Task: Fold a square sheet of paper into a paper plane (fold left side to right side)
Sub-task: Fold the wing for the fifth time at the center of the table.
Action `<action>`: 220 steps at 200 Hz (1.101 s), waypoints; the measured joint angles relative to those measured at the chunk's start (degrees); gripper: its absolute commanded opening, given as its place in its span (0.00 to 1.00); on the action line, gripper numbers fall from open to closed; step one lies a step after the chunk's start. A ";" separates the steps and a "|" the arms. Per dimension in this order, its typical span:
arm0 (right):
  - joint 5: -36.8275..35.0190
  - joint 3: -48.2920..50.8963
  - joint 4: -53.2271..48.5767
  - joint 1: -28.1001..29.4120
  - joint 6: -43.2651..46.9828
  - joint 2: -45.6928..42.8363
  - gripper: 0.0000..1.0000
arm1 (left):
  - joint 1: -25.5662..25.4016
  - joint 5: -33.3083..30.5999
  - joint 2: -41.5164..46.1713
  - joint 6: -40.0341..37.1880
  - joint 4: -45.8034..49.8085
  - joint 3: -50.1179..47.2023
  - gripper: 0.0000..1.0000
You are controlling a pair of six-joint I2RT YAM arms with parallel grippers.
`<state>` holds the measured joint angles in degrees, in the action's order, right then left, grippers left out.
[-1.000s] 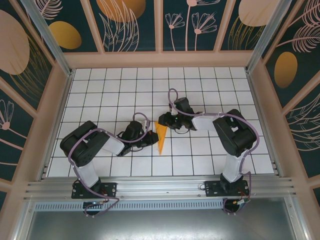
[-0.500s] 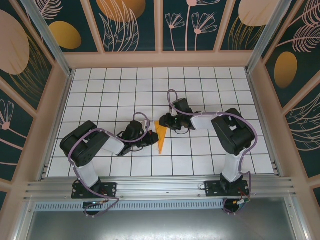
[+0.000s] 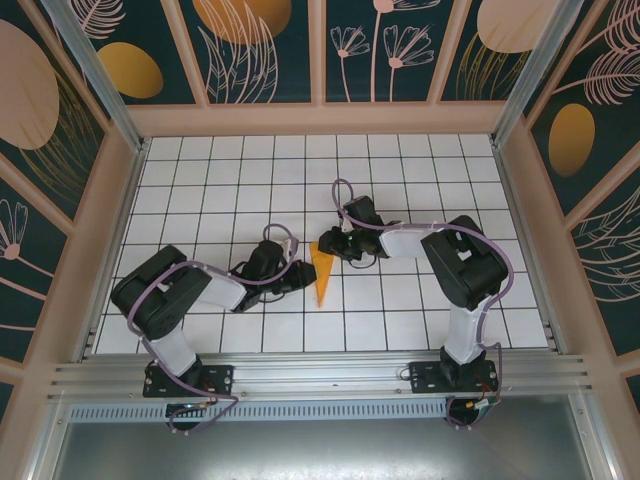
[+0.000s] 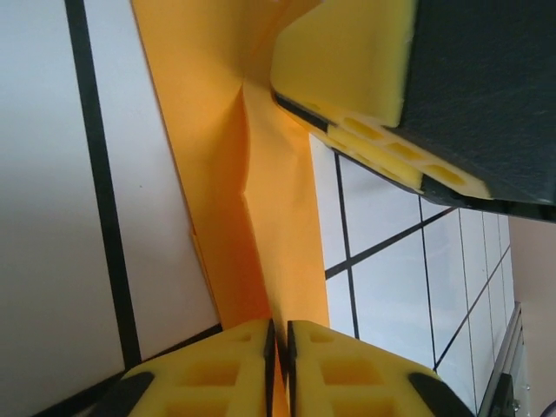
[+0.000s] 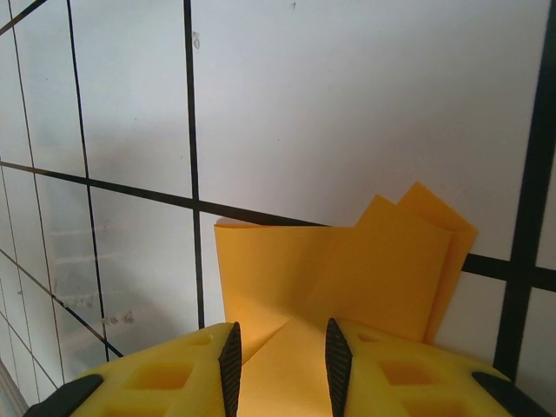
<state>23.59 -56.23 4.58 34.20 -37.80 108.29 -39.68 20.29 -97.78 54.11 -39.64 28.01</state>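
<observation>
Where it tapers, creased orange paper plane (image 3: pixel 322 272)

A white tabletop (image 3: pixel 420 180) ruled in black grid lines lay mid-frame — boxed by pale pink framing (image 3: pixel 320 118). Dark teal wall panels (image 3: pixel 410 50) with peach and gold plant motifs lined the top and sides; aluminium rails (image 3: pixel 320 375) crossed the bottom.

The paper plane (image 3: pixel 321 272) is bright orange, folded into a slim dart with overlapping flaps and a centre crease. It lies mid-desk on the white gridded desk (image 3: pixel 200 180), with its broad end at the far side and its point toward the near edge.
</observation>
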 measured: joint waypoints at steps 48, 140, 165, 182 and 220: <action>-0.04 0.00 0.02 0.04 -0.02 0.00 0.34 | 0.00 0.17 9.40 0.00 3.85 -0.39 0.15; -0.07 -0.02 0.02 0.09 -0.02 0.00 0.34 | -1.55 8.44 5.07 3.19 -0.46 -0.26 0.12; -0.15 0.00 0.02 0.09 -0.02 0.00 0.34 | -2.14 8.46 3.45 3.19 -0.42 0.15 0.13; -0.17 -0.02 0.02 0.11 -0.02 0.00 0.34 | -2.14 8.44 2.86 3.19 -0.35 0.20 0.13; -0.20 0.00 0.02 0.13 -0.02 0.00 0.34 | -2.69 8.39 0.55 3.19 0.09 0.24 0.14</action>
<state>23.40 -56.23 4.60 34.33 -37.82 108.29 -42.37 28.69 -97.23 57.30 -39.55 28.25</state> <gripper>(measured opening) 0.340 0.138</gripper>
